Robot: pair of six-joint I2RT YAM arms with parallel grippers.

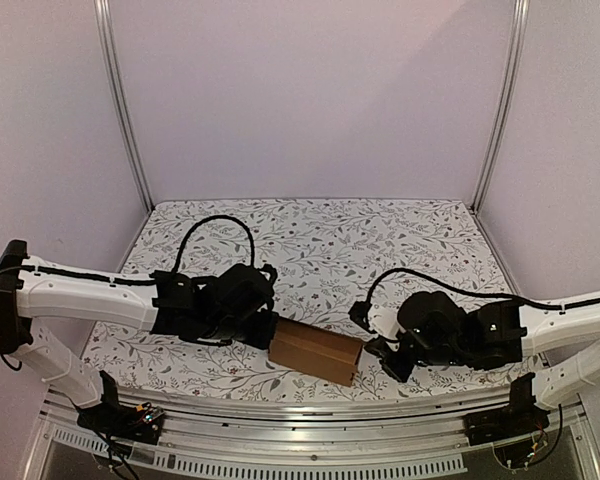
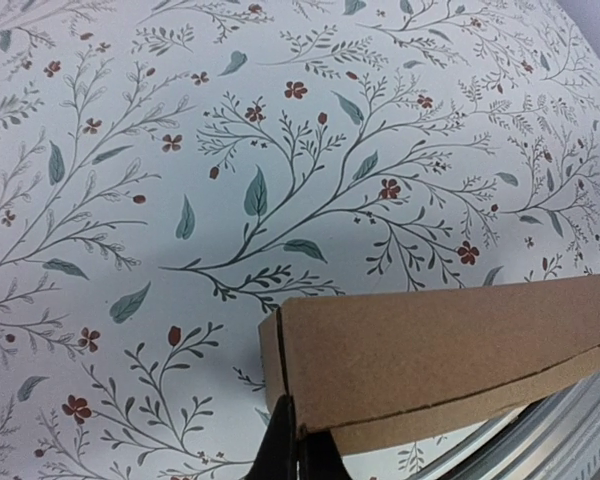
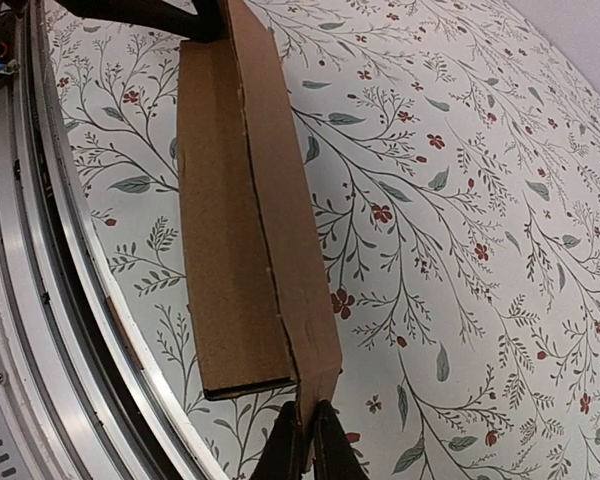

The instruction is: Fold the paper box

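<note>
As the silver metal rail (image 1: 300, 410) ran along the near edge, the plain brown oblong cardboard box (image 1: 315, 352) reached from one hand to the other just behind it. The left gripper (image 2: 298, 452) was clamped on one end and the right gripper (image 3: 308, 445) pinched the other end. Beyond both hands spread the white floral tablecloth (image 1: 330, 235).

I see left arm (image 1: 80, 295) lower left, right arm (image 1: 570, 320) lower right: white shells, black wrists, black looping cables (image 1: 217, 217). Black fingers (image 3: 283, 455) on left gripper (image 2: 298, 450), right gripper (image 3: 307, 440).
</note>
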